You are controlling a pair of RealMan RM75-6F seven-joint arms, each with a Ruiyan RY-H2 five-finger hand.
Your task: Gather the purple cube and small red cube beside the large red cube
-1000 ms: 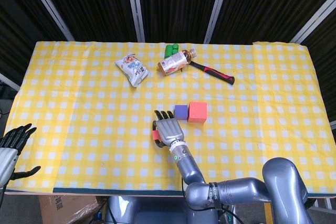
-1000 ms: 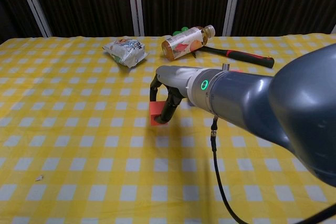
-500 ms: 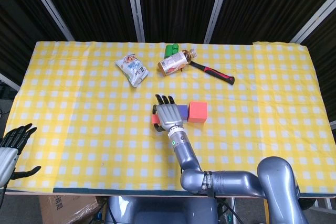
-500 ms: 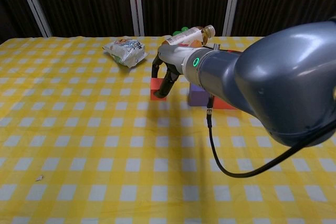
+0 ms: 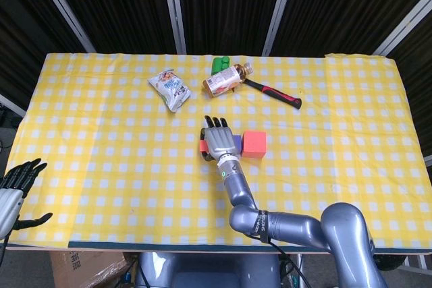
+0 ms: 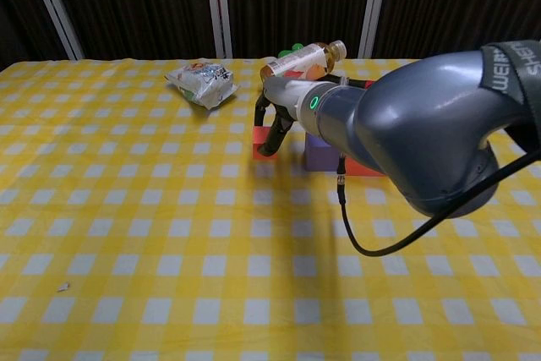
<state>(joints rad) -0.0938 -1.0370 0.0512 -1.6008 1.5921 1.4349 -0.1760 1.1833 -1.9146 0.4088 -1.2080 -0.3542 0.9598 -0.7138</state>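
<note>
Gripping small red cube (image 6: 261,142), right hand (image 5: 218,141) beside purple cube (image 6: 320,152); left hand (image 5: 13,185) open, empty

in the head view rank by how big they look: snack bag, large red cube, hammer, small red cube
1. hammer, longest by far
2. snack bag
3. large red cube
4. small red cube, mostly hidden under the right robot hand, so its rank is unsure

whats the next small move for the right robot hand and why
Probably move the small red cube right, closer to the purple cube, still held. The right robot hand holds it about a cube's width left of the purple cube, which already touches the large red cube.
</note>
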